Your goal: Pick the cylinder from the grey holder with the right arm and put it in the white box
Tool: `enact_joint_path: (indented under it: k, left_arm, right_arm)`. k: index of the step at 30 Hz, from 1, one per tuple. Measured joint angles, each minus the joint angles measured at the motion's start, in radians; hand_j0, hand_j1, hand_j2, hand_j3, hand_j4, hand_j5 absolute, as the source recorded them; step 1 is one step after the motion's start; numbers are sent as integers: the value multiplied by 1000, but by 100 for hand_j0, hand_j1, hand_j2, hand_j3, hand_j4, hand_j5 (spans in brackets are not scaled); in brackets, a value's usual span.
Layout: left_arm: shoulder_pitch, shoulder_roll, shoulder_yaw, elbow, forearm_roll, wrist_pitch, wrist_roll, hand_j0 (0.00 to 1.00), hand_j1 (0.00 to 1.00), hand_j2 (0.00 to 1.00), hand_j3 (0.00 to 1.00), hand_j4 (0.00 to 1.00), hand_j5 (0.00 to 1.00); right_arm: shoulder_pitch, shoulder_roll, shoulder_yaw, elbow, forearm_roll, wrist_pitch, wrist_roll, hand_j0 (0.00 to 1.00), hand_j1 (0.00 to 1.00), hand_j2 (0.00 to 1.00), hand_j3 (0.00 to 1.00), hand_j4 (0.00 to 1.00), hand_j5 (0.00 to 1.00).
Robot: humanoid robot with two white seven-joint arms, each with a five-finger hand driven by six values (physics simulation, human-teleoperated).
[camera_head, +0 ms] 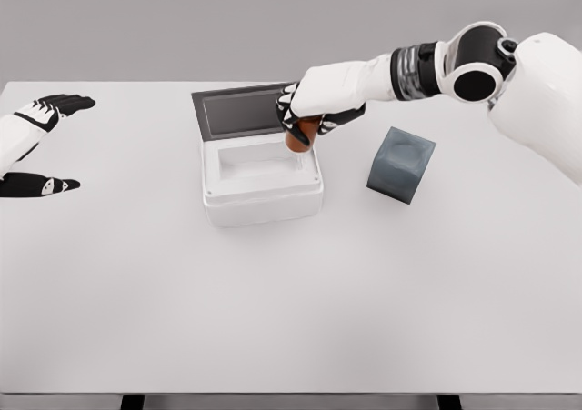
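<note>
Over the white box (262, 196) our right hand (314, 110) gripped the cylinder (299, 138); we judged lowering it before releasing was wisest.

Single head camera, looking down over table (291, 319), moderately close.

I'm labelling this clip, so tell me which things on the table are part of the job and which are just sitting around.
Part of the job:
right hand, closed on the cylinder
cylinder, held over the box's right rim
white box, lid open
grey holder, right of the box

Just there:
left hand, resting at the table's left edge
table
</note>
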Motion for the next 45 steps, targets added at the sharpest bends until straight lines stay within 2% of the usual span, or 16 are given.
enact_joint_path:
  k: [7, 10, 12, 16, 18, 22, 25, 29, 33, 37, 39, 41, 44, 45]
  left_arm:
    - [0, 0, 0, 0, 0, 0, 0, 100, 100, 100, 100, 100, 100]
    - [0, -1, 0, 0, 0, 0, 0, 100, 100, 100, 100, 100, 100]
    - [0, -1, 0, 0, 0, 0, 0, 100, 100, 100, 100, 100, 100]
    - [0, -1, 0, 0, 0, 0, 0, 100, 100, 100, 100, 100, 100]
    - [0, -1, 0, -1, 0, 0, 0, 100, 100, 100, 100, 100, 100]
    - [2, -1, 0, -1, 0, 0, 0, 100, 100, 100, 100, 100, 100]
    - [2, -1, 0, -1, 0, 0, 0, 100, 100, 100, 100, 100, 100]
    - [2, -1, 0, 0, 0, 0, 0, 100, 100, 100, 100, 100, 100]
    - [2, -1, 0, 0, 0, 0, 0, 100, 100, 100, 100, 100, 100]
    - [-23, -1, -1, 5, -22, 0, 0, 100, 100, 100, 100, 100, 100]
    - [-49, -4, -6, 8, -57, 0, 0, 100, 100, 100, 100, 100, 100]
    - [-100, -8, -14, 9, -102, 0, 0, 100, 100, 100, 100, 100, 100]
    - [-199, -12, -74, 9, -144, 0, -8, 100, 100, 100, 100, 100, 100]
    - [-250, -11, -106, 9, -147, 0, -19, 100, 100, 100, 100, 100, 100]
  right_arm:
    - [0, 0, 0, -6, 1, 0, 0, 49, 49, 49, 49, 49, 49]
    - [0, 0, 0, -8, 4, 0, 0, 80, 80, 80, 80, 80, 80]
    - [0, -1, 0, -15, 5, 0, 0, 85, 85, 85, 85, 85, 85]
    - [-2, -2, 0, -35, 6, 0, 0, 88, 88, 88, 88, 88, 88]
    - [-2, -8, -5, -59, 7, 0, 0, 97, 97, 97, 97, 97, 97]
    - [5, -55, -46, -144, 4, -1, 0, 99, 99, 99, 99, 99, 99]
    - [11, -108, -152, -198, 3, 0, 0, 99, 99, 99, 99, 99, 99]
    - [28, -173, -287, -229, -4, 0, 0, 100, 100, 100, 100, 100, 100]
    - [110, -251, -381, -245, -14, -1, 0, 100, 100, 100, 100, 100, 100]
    - [222, -322, -422, -256, -37, -1, 0, 100, 100, 100, 100, 100, 100]
    - [284, -344, -440, -259, -40, -2, 0, 100, 100, 100, 100, 100, 100]
    - [396, -351, -494, -262, -41, -3, 0, 100, 100, 100, 100, 100, 100]
    - [442, -379, -569, -332, -49, -2, 0, 100, 100, 100, 100, 100, 100]
    - [445, -399, -588, -359, -66, -1, 0, 100, 100, 100, 100, 100, 100]
